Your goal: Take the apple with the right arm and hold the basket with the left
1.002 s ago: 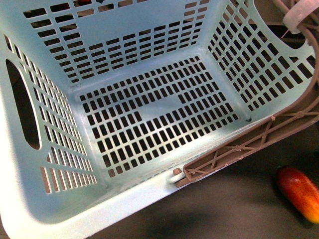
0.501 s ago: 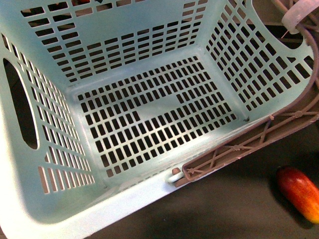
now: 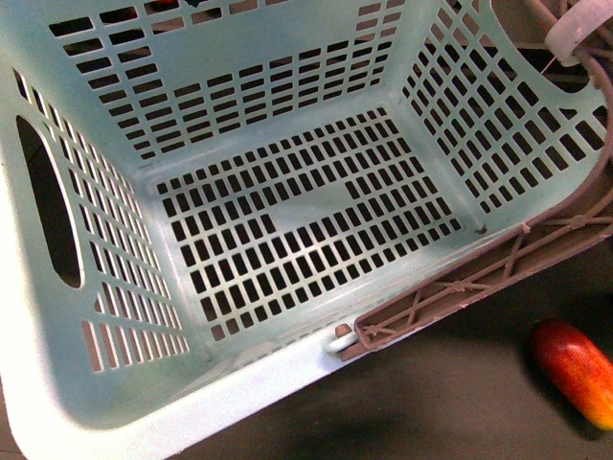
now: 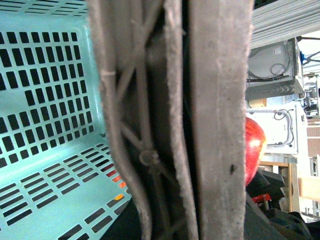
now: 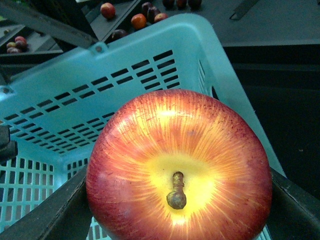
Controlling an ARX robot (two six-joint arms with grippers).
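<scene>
One apple (image 5: 178, 165) gripped, basket (image 3: 239, 388) close behind

Right end effector (image 5: 175, 215) closed on the apple, dark fingers (image 5: 45, 215) on both flanks. Oval fruit (image 3: 575, 369) lies on dark surface (image 3: 431, 412) near the basket's brown handle (image 3: 460, 287). Left end effector: cannot tell its opening, handle crowds the view

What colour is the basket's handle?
Brown; the handle shows best in the front view.
</scene>
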